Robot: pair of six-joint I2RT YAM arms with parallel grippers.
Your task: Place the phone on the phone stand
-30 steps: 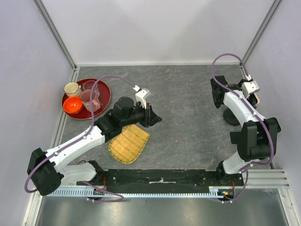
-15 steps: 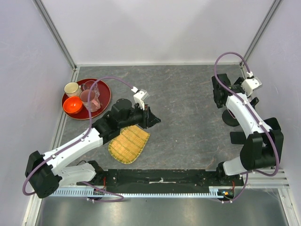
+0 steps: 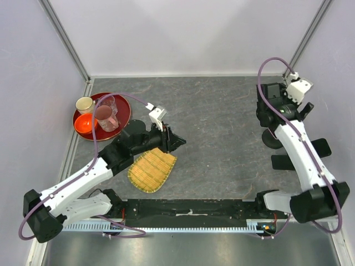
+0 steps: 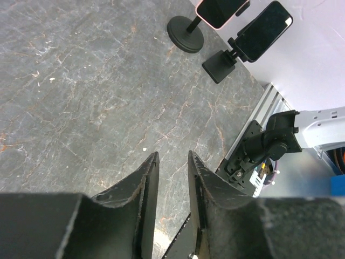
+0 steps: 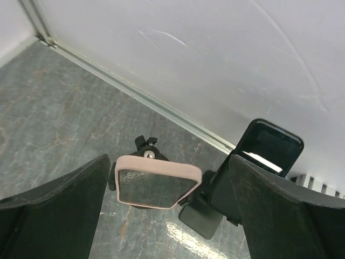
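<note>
The phone (image 5: 157, 189) was seated on the phone stand (image 4: 185, 34) by the table's (image 3: 222, 111) right edge; the right gripper (image 5: 170, 164) was spread wide, the left gripper (image 4: 172, 162) narrowly parted.

Bright even light, soft shadows, pale glare on tabletop (image 5: 179, 232), near foreground slightly soft

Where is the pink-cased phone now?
In the right wrist view, the phone sits on the phone stand, left of the black phone, between the open right gripper's jaws.

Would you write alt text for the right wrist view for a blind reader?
The pink phone sits on the stand, between the fingers of the open right gripper, touching neither. A black phone on a second stand is to its right, before a white wall.
</note>
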